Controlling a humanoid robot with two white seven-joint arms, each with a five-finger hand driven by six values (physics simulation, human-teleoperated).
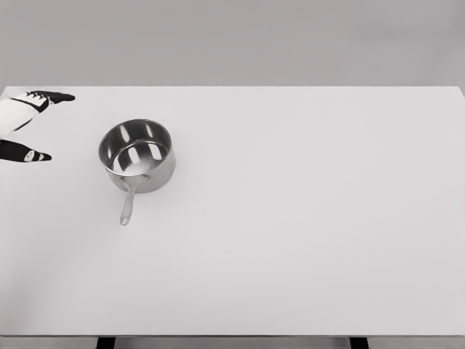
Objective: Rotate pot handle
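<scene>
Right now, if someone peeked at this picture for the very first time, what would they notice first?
The shiny metal pot would catch the eye first: it stands upright on the left part of the big white table, with its handle pointing toward the near edge. Next comes the robot's left hand at the far left edge, its dark fingers spread, holding nothing and apart from the pot.
</scene>
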